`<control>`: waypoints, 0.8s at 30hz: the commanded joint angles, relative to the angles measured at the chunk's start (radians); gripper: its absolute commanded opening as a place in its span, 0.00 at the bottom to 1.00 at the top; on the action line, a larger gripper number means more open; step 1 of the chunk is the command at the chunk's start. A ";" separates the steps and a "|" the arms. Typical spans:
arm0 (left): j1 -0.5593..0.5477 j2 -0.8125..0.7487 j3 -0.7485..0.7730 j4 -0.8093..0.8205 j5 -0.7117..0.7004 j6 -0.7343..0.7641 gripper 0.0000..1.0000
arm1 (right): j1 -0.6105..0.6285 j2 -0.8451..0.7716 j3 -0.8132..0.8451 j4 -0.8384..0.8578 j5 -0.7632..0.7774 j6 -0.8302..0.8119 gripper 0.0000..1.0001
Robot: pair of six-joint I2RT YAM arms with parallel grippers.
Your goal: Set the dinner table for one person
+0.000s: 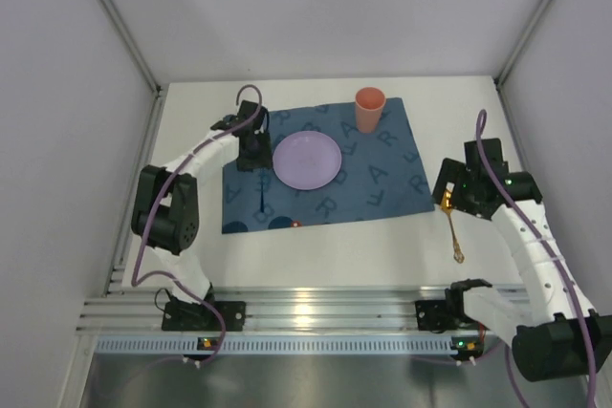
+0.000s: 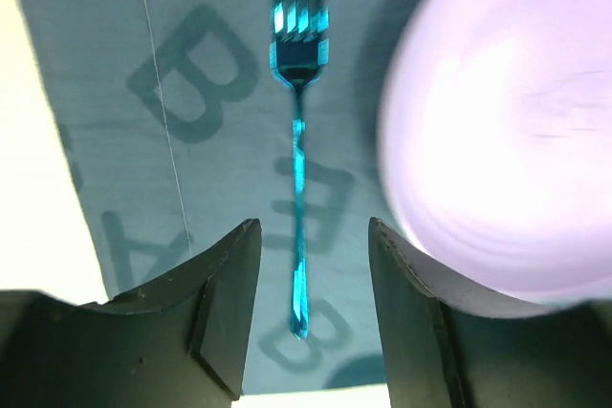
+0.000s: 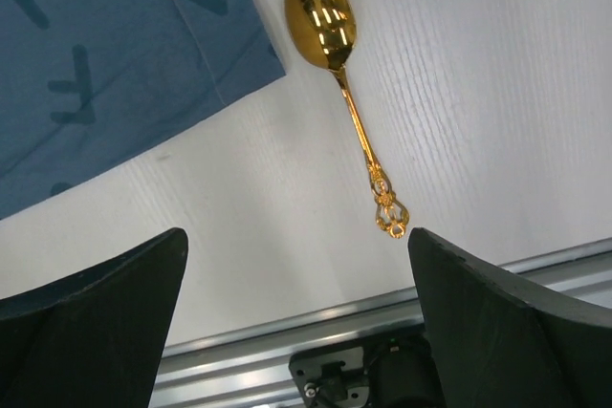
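Left gripper (image 2: 314, 298), jaws apart: the fork (image 2: 299, 188) lies lengthwise dead ahead, in line with the gap, flat on the placemat (image 2: 115, 121). The plate (image 2: 507, 140) crowds its right finger, rim just beside it. Open cloth lies off the left finger.

Right gripper (image 3: 296, 255), jaws wide: bare dinner table (image 3: 497, 93) lies between them. The spoon (image 3: 342, 64) lies ahead, the placemat corner ahead-left, and the rail (image 3: 249, 355) behind the fingertips.
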 commanded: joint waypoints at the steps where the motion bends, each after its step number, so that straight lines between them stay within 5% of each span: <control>1: 0.002 -0.150 0.080 -0.062 0.060 -0.034 0.54 | -0.029 0.017 -0.092 0.034 0.013 0.030 0.99; 14: 0.002 -0.365 -0.035 -0.098 0.137 -0.065 0.52 | -0.167 0.485 -0.055 0.249 0.000 -0.045 1.00; 24: 0.002 -0.462 -0.108 -0.105 0.095 -0.065 0.51 | -0.171 0.625 -0.134 0.398 0.001 0.001 0.90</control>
